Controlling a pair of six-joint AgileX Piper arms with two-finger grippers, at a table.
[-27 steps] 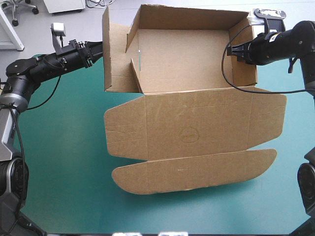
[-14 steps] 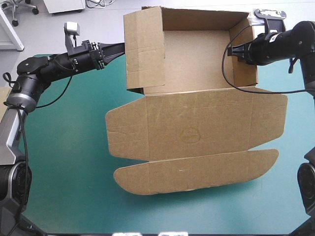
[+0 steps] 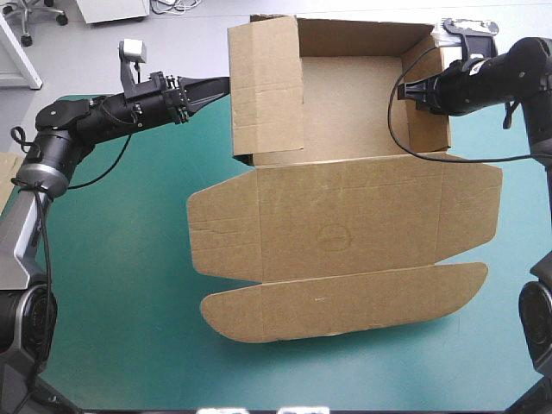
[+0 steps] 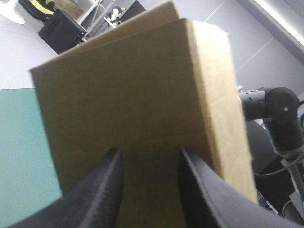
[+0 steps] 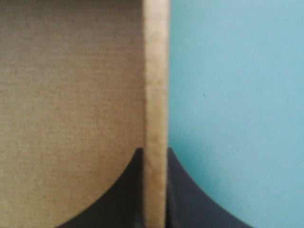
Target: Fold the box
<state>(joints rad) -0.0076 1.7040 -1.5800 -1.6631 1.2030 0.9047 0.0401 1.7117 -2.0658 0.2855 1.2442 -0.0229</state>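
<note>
The teal-green counter lies under my 2 arms, and the brown box takes up its middle and far part. The tray half sits toward 12 o'clock with its walls raised. The lid panel lies flat toward 6 o'clock, and a long flap with rounded ends lies beyond it, nearest the counter's near edge.

My left tool comes in from 9 o'clock, level with the tray's far half. Its black fingers stand apart at a narrow gap, their tips against the outer face of the left wall panel, gripping nothing. That panel tilts inward over the tray floor. In the left wrist view the same brown face fills the space ahead of the tool.

My right tool is at 3 o'clock of the tray, pinched on the right wall. In the right wrist view the board's pale cut edge runs straight between the fingers, brown board to 1 side and teal-green cover to the other.

An edge of more board shows at the counter's 9 o'clock edge.
</note>
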